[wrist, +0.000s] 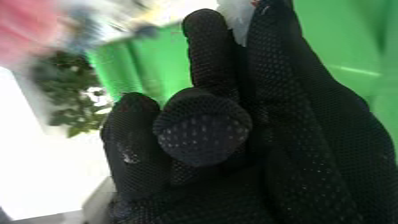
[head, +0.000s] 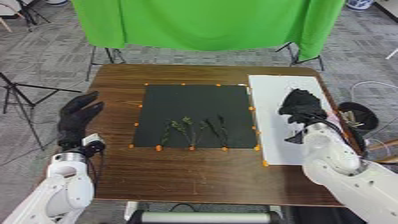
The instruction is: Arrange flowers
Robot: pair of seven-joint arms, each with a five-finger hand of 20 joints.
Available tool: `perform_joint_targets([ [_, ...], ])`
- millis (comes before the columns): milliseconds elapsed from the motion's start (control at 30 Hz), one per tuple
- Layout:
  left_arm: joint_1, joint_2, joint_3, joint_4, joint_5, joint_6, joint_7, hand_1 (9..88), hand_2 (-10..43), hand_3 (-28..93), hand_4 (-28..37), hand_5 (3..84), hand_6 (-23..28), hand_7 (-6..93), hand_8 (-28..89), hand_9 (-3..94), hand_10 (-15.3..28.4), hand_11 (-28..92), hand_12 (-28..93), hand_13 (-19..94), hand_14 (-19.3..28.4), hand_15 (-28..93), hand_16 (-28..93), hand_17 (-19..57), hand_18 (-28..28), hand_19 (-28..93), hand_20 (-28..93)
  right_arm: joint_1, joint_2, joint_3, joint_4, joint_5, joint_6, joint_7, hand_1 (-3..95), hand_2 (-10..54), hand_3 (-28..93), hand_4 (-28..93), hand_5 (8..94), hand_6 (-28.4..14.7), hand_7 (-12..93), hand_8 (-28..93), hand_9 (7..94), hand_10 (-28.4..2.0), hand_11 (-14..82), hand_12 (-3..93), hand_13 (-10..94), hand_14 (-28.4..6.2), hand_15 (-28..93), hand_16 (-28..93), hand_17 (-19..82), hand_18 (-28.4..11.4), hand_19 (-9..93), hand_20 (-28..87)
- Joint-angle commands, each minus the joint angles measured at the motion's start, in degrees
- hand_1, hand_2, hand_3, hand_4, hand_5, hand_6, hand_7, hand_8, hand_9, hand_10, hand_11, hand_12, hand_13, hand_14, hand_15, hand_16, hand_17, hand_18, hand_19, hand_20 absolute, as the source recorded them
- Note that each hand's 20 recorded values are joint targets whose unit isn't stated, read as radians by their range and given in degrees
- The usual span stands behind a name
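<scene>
My left hand is at the table's left edge in the head view, fingers extended and holding nothing. Over the white board on the right is my right hand. In the right wrist view my right hand has fairly straight fingers, with the thumb in front of them. A whitish thing shows between the fingertips; whether they touch it is unclear. Green leaves and a blurred pink thing are beside the hand. Several green stems lie on the black mat's near part.
Orange markers line the mat. The white board covers the right part of the brown table. A dark bin stands off the table's right edge. Green cloth hangs behind the table.
</scene>
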Motion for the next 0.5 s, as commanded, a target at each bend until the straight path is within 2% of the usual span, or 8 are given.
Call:
perform_joint_targets([
  [33,4.78,2.60,-3.65,-1.90,-1.43,0.32,0.71,42.5,-9.0,72,-7.0,48.9,-0.1,28.3,-12,37.8,10.5,26,14,39,14.7,29,0,12.8,15.6,19,24,18.63,0.36,-8.66,-4.72,4.23,-2.98,-5.73,62.7,-9.5,59,-21,81.3,1.4,20,5,88.8,-11.2,3.8,30.7,92,-1.8,61,29,67,-12.2,93,55],
  [133,6.65,2.83,-4.70,-2.25,-2.53,1.23,1.52,39.1,-9.3,72,-9.1,49.1,0.1,27.1,-11,39.8,11.1,24,14,39,14.9,28,1,10.5,15.4,15,20,27.24,-1.06,-16.79,-5.78,9.26,-6.55,-8.48,62.5,-9.5,59,-21,81.4,1.4,20,5,88.9,-11.2,3.7,30.7,92,-1.6,61,29,67,-12.1,93,56],
  [200,7.67,3.01,-5.16,-2.49,-3.73,1.93,2.28,34.7,-7.6,72,-12.1,50.1,0.3,25.2,-11,42.9,11.8,23,14,39,15.2,26,1,8.9,13.4,11,18,32.59,-2.64,-22.32,-6.12,12.23,-8.99,-10.21,62.5,-9.5,59,-21,81.4,1.4,20,5,88.8,-11.2,3.7,30.7,92,-1.6,61,29,67,-12.1,93,56],
  [267,8.14,2.96,-5.46,-2.50,-4.14,2.28,2.25,30.0,-2.5,72,-18.4,52.1,0.9,22.0,-9,46.1,12.6,22,14,40,15.7,25,1,8.2,11.2,9,16,36.69,-4.75,-26.97,-6.14,15.48,-11.04,-11.60,62.5,-9.5,59,-21,81.4,1.4,20,5,88.9,-11.1,3.6,30.6,93,-1.6,61,29,67,-12.0,93,56],
  [300,7.92,3.11,-5.06,-2.35,-4.40,2.73,2.38,26.5,1.8,72,-23.6,53.3,1.1,20.4,-9,47.4,12.8,22,14,40,15.9,25,1,8.2,10.5,7,16,38.01,-5.79,-28.79,-6.16,16.51,-11.53,-12.16,62.5,-9.5,59,-21,81.4,1.4,20,5,88.8,-11.1,3.6,30.6,93,-1.6,61,29,67,-12.0,93,56],
  [333,8.08,2.98,-5.11,-2.37,-4.77,2.76,2.54,25.5,3.8,72,-26.2,54.0,1.2,19.7,-9,47.9,12.9,21,14,40,15.9,25,1,8.3,10.1,7,16,39.44,-7.14,-30.71,-5.92,17.46,-12.06,-12.71,62.5,-9.5,59,-21,81.4,1.4,20,5,88.8,-11.1,3.6,30.6,93,-1.6,61,29,67,-12.0,93,56],
  [433,7.93,2.79,-4.34,-2.37,-5.49,3.55,3.14,20.4,13.0,69,-28.1,57.0,1.5,16.9,-9,51.1,13.4,21,13,41,15.9,23,0,8.8,8.5,5,16,41.62,-11.03,-34.15,-5.30,18.30,-13.63,-14.82,62.4,-9.5,59,-21,81.3,1.4,20,5,88.9,-11.2,3.5,30.5,93,-1.5,61,29,67,-12.0,93,56],
  [500,7.42,2.77,-3.67,-2.09,-5.91,3.58,3.27,21.7,18.1,64,-28.2,58.8,1.5,15.6,-9,52.2,13.4,21,13,41,15.9,23,0,9.1,7.6,5,16,42.75,-13.78,-36.20,-4.40,18.00,-13.67,-16.87,62.4,-9.5,59,-21,81.4,1.6,20,5,88.8,-11.2,3.4,30.4,93,-1.5,61,29,67,-11.9,93,56],
])
